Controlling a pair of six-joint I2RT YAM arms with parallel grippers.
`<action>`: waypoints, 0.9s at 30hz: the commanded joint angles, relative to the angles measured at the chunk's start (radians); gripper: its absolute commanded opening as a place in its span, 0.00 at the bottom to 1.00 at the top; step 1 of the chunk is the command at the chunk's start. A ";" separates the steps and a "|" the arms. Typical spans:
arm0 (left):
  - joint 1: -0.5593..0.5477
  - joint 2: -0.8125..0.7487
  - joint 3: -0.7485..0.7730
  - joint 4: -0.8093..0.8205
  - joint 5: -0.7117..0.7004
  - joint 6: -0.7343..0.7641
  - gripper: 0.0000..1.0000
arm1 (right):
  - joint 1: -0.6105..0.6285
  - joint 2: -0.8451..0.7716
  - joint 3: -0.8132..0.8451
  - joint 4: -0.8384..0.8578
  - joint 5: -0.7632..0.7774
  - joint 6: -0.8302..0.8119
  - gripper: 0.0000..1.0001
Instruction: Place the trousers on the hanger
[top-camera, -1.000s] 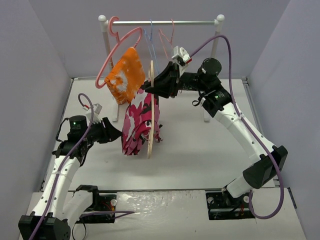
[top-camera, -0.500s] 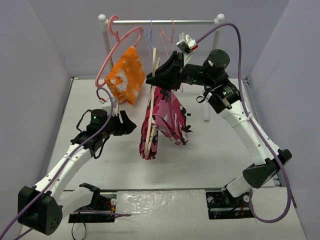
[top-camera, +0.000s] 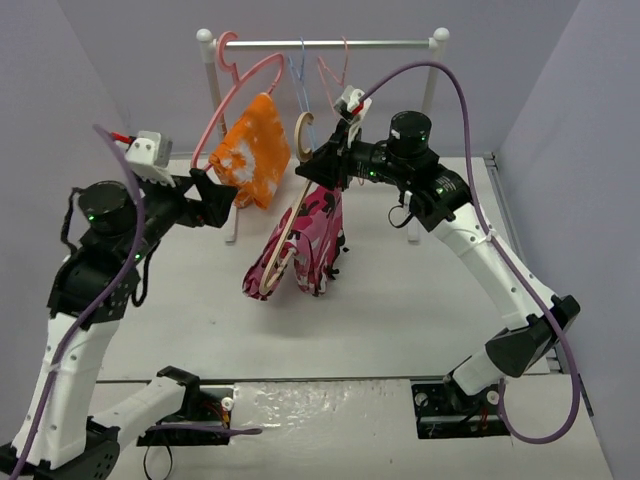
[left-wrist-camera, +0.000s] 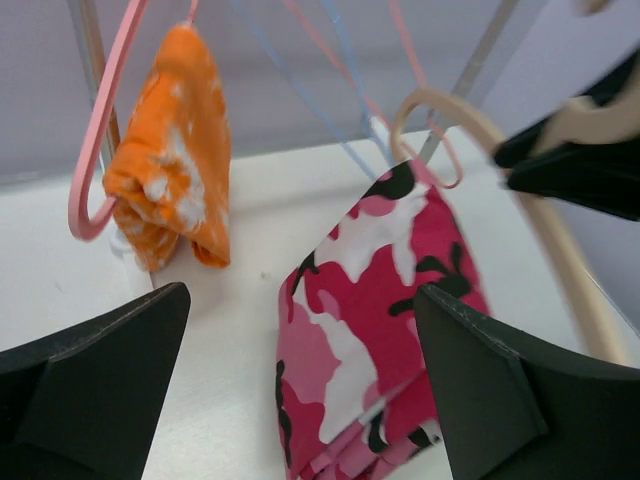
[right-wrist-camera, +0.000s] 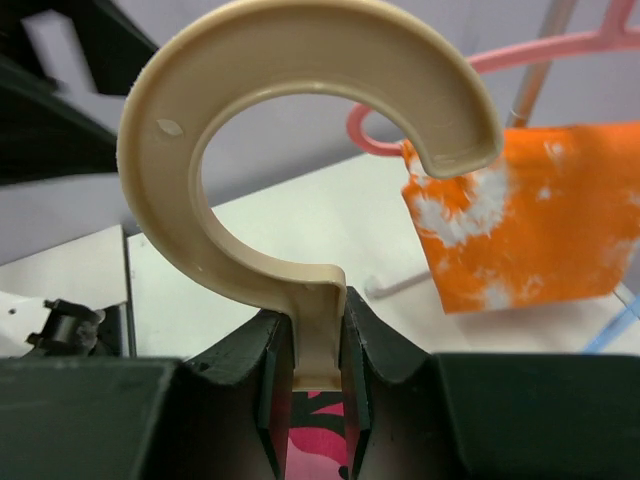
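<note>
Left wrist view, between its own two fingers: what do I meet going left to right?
orange cloth → trousers → right gripper. The hanger it grips overlaps the last two, so it is left out.

The draped trousers hide the crossbar of the hanger.

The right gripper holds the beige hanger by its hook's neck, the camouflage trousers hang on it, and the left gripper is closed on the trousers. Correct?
Only the last part is wrong. The left wrist view shows the left gripper open and apart from the camouflage trousers. The right gripper does hold the beige hanger, trousers hanging on it.
</note>
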 joint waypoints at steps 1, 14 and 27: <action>-0.001 0.008 0.128 -0.104 0.205 0.138 0.94 | 0.032 -0.035 0.060 0.133 0.194 -0.073 0.00; -0.099 0.094 0.161 -0.127 0.221 0.193 0.94 | 0.183 0.066 0.203 0.018 0.518 -0.145 0.00; -0.220 0.228 0.178 -0.210 0.112 0.206 0.83 | 0.210 0.076 0.222 0.020 0.568 -0.141 0.00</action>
